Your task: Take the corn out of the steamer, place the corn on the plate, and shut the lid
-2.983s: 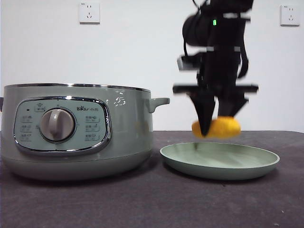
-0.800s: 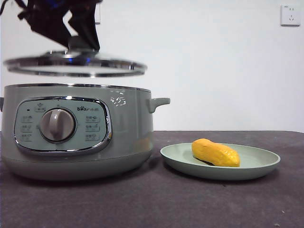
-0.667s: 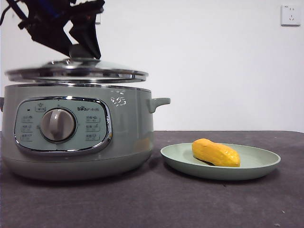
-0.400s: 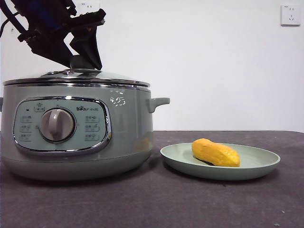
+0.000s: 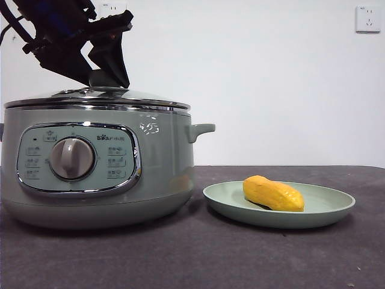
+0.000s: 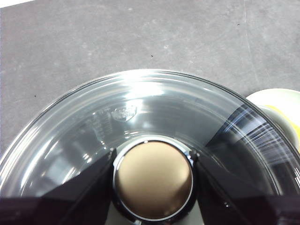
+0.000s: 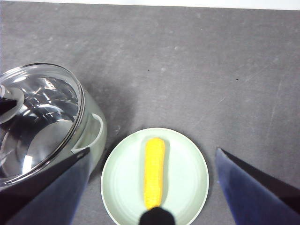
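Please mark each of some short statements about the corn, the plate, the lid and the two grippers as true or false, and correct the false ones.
1. The corn lies on the plate. True.
2. The lid lies on the table. False: it sits on the steamer.
3. The left gripper has its fingers around the lid's knob. True.
4. The right gripper holds the corn. False: it is open, high above the plate.
5. The plate touches the steamer. False: a gap of table shows between them.
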